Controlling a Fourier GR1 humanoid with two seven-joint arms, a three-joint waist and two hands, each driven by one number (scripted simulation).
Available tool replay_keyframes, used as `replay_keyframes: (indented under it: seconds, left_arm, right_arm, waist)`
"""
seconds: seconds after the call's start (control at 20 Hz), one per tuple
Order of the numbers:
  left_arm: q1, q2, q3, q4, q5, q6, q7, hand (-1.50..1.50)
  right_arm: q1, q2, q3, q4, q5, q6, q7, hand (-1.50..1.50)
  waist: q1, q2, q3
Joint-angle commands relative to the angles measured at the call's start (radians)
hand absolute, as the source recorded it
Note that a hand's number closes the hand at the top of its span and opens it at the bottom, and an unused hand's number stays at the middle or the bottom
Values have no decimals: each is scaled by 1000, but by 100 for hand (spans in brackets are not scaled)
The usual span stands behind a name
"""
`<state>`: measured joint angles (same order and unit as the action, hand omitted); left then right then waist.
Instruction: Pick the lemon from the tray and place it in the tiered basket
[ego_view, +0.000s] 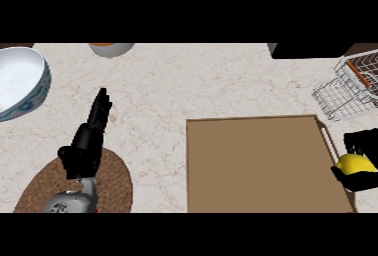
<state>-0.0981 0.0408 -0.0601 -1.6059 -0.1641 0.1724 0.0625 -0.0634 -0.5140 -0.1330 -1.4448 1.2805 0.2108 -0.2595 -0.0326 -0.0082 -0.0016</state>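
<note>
Yellow lemon (355, 163) held in right hand (360, 176), tray's (258, 165) right edge.

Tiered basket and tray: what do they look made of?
The tiered basket looks like white-coated wire, an open grid the counter shows through. The tray seems matte brown wood or board: flat, uniform, thin raised rim. The right hand holds the lemon.

Kitchen counter here, a pale marbled worktop (207, 80). A white bowl (21, 82) sits at the left edge, a wire tiered basket (347, 92) at right. A brown tray (258, 165) lies in front.
</note>
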Motion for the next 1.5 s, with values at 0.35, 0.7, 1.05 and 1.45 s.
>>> replay_keyframes:
  seconds: [0.35, 0.7, 1.05, 1.45]
  left_arm:
    - [10, -12, -8, -3, -13, 13, -7, 0]
    - [-68, 2, 29, 109, 26, -20, -54, 0]
    - [-43, -40, -45, 31, -35, 26, -3, 0]
    - [-77, -10, 11, 84, 10, -14, -39, 0]
  right_arm:
    - [35, -134, -404, -497, -348, 371, 63, 150]
    - [-96, -232, -594, -461, -492, 574, 128, 150]
    - [-384, -200, -623, -294, -662, 755, 352, 150]
    - [-556, -303, -438, -53, -582, 565, 363, 150]
  waist:
    - [5, -1, 0]
    - [24, 8, 1]
    - [48, 7, 0]
    - [45, 11, 1]
